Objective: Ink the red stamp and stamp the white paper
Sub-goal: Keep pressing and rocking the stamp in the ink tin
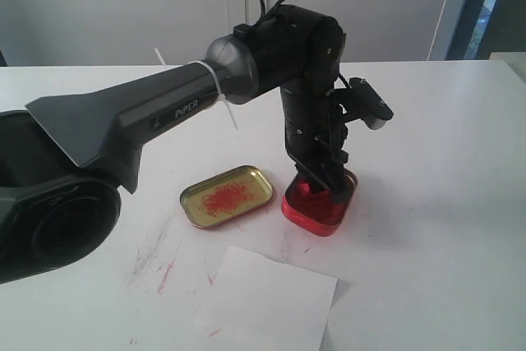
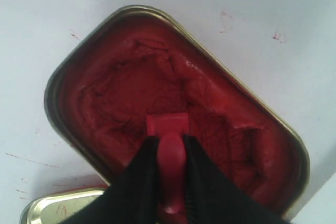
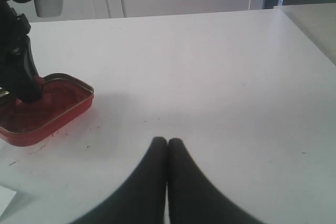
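Left gripper (image 2: pixel 170 148) presses the red stamp (image 2: pixel 168 129) into the ink tin (image 2: pixel 79 72).

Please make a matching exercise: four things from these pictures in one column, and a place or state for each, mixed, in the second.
1. red stamp
2. gold lid
3. white paper
4. right gripper

A. shut, holding nothing
B. red-smeared, beside the ink tin
C. held by the left gripper, down in the ink tin
D. blank, flat on the table

Pairs: 1-C, 2-B, 3-D, 4-A
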Tool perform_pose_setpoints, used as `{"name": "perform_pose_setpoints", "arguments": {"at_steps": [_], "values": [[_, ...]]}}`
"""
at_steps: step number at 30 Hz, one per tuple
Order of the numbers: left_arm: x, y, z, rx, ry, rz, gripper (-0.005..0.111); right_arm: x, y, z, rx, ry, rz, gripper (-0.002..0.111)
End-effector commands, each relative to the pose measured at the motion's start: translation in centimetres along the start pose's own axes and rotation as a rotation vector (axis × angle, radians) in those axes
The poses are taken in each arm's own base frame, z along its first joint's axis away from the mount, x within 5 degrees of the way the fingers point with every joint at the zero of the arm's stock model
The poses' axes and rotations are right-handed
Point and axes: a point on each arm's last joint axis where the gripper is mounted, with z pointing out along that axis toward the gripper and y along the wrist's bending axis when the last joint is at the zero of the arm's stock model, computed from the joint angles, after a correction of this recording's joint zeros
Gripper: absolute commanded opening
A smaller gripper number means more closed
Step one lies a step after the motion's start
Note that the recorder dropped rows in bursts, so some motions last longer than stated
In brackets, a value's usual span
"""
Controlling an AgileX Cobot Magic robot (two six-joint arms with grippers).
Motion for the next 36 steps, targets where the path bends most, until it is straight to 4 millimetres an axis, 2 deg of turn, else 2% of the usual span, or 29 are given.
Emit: {"name": "perform_pose_setpoints", "arguments": {"at_steps": [1,7,10,12,16,19,21,25,30,34,36], "values": [[0.3,-1.0,-1.5,0.041,0.048,0.002,0.000,0.1,-0.1,0.0,0.005,-0.007,-0.011,0.000],[0.6,-0.8,-0.5,0.046,0.072,-0.004,0.000,0.1,-0.1,0.0,0.005,-0.007,-0.011,0.000],[0.4,-0.9,-1.8,0.034,0.049,0.002,0.000,0.1,-0.1,0.0,0.005,-0.007,-0.011,0.000],[0.4,-0.9,-2.0,0.036,0.045,-0.012,0.000,0.1,-0.1,0.0,0.005,-0.007,-0.011,0.000],[0.7,-0.6,-0.8,0.025,0.080,-0.013,0.000,0.1,-0.1,0.0,0.005,-0.007,-0.011,0.000],[0.5,-0.9,-2.3,0.022,0.048,-0.014,0.000,0.1,-0.1,0.0,0.005,-0.007,-0.011,0.000],[0.3,-1.2,-2.5,0.050,0.028,-0.021,0.000,0.1,-0.1,0.0,0.005,-0.007,-0.011,0.000],[0.6,-1.1,-0.5,0.059,0.074,-0.014,0.000,0.1,-0.1,0.0,0.005,-0.007,0.008,0.000],[0.0,-1.6,-2.2,0.068,0.015,-0.002,0.000,0.1,-0.1,0.0,0.005,-0.007,0.008,0.000],[0.5,-1.4,-0.5,0.065,0.071,-0.002,0.000,0.1,-0.1,0.0,0.005,-0.007,0.008,0.000],[0.4,-1.5,-1.0,0.063,0.061,0.000,0.000,0.1,-0.1,0.0,0.005,-0.007,0.008,0.000]]}}
